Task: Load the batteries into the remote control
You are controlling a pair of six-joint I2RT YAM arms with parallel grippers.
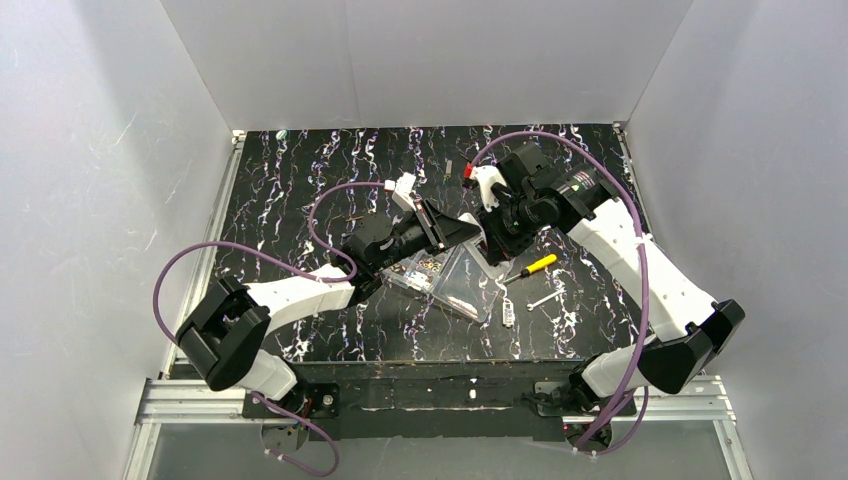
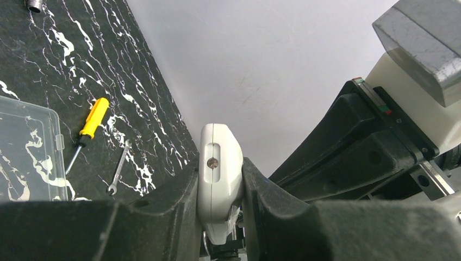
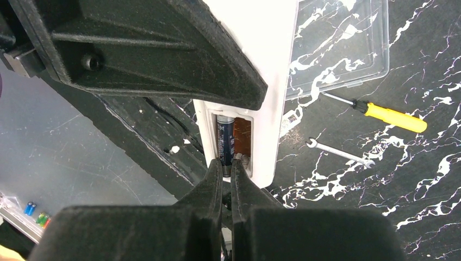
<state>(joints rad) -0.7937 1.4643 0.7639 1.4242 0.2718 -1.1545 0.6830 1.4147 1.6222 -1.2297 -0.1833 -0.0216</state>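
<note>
Hidden at six o'clock inside left gripper [image 2: 220,167]: remote control [image 2: 220,155] lower end. Cropped at nine o'clock: clear box [image 2: 27,149].

Nothing legible on screen right now.
The dark battery [image 3: 225,137] inside the remote control [image 3: 267,81] shows no readable brand, and the small printed tag [image 3: 292,117] beside the clear box [image 3: 348,49] is too blurred.

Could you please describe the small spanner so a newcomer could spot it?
On the black marbled table, look right of the clear box. Beside the yellow-handled screwdriver lies the spanner: thin, all silver metal, with no coloured handle.
</note>
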